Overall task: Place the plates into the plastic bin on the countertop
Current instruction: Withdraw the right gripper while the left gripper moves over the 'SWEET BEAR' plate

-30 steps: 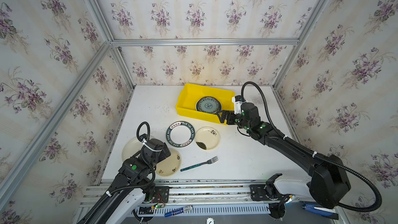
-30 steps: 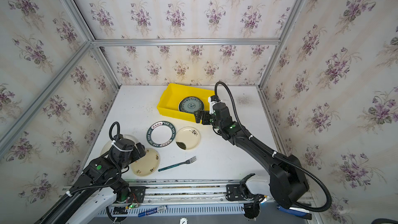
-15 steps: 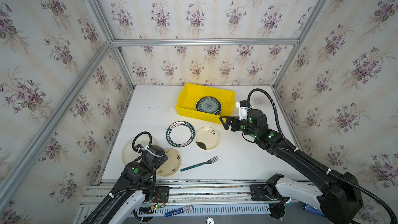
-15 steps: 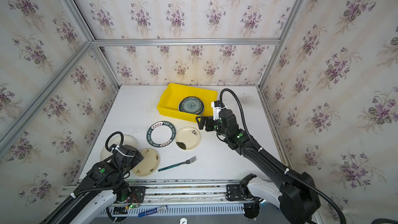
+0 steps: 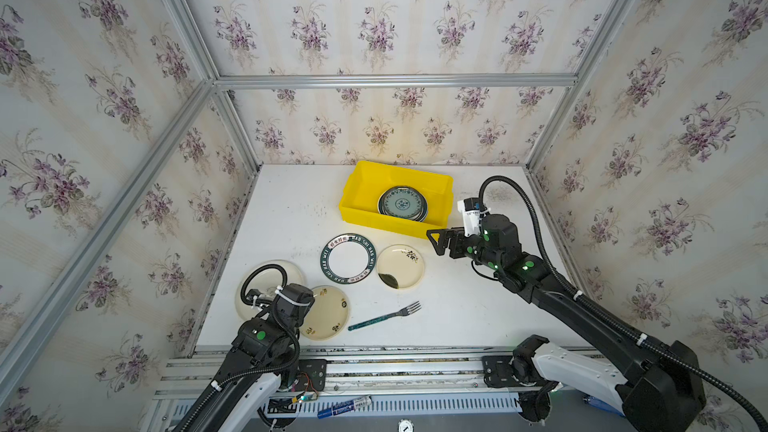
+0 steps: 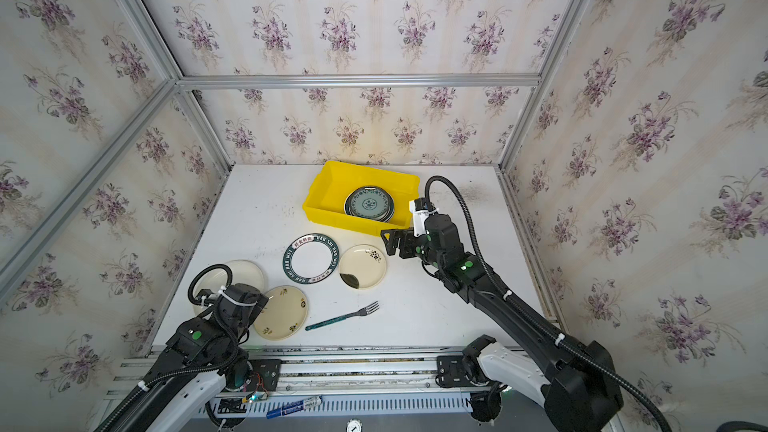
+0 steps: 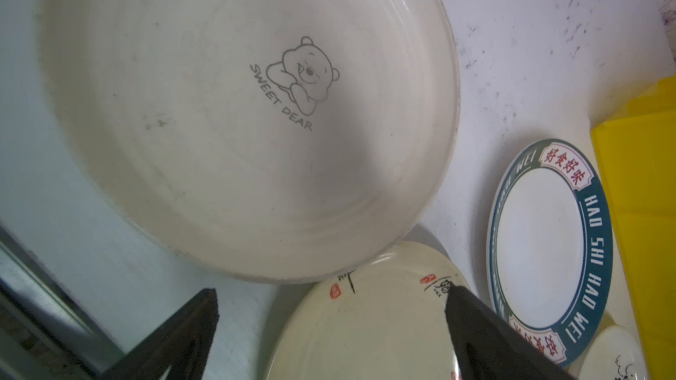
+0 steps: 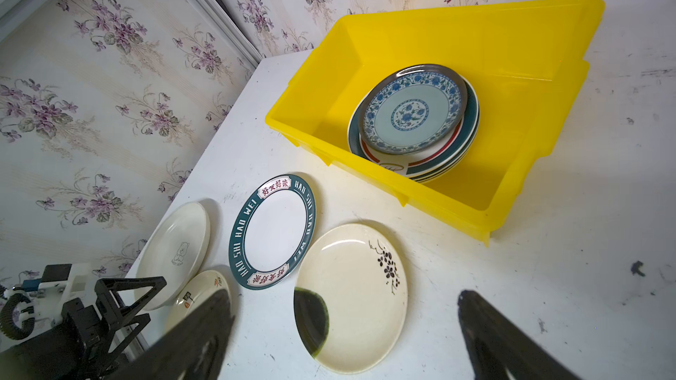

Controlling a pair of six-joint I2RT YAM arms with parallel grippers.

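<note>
On the white countertop (image 5: 291, 209), cream blossom plate (image 5: 400, 266) flat ahead of and below the right gripper (image 5: 439, 244), jaws wide and empty, plastic bin (image 5: 360, 197) with stacked plates (image 5: 402, 204) beside it; left gripper (image 7: 330, 292), likewise wide, farther off by the bear plate (image 7: 219, 122).

Your top views: bright, even light; soft faint shadows on flat white speckled countertop (image 5: 291, 209). Edges bow. Your left wrist view: dimmer, shadow across cream round bear-print plate (image 7: 252, 140). Right wrist view: black right gripper (image 8: 342, 292) fingers (image 8: 197, 330) blurred.
</note>
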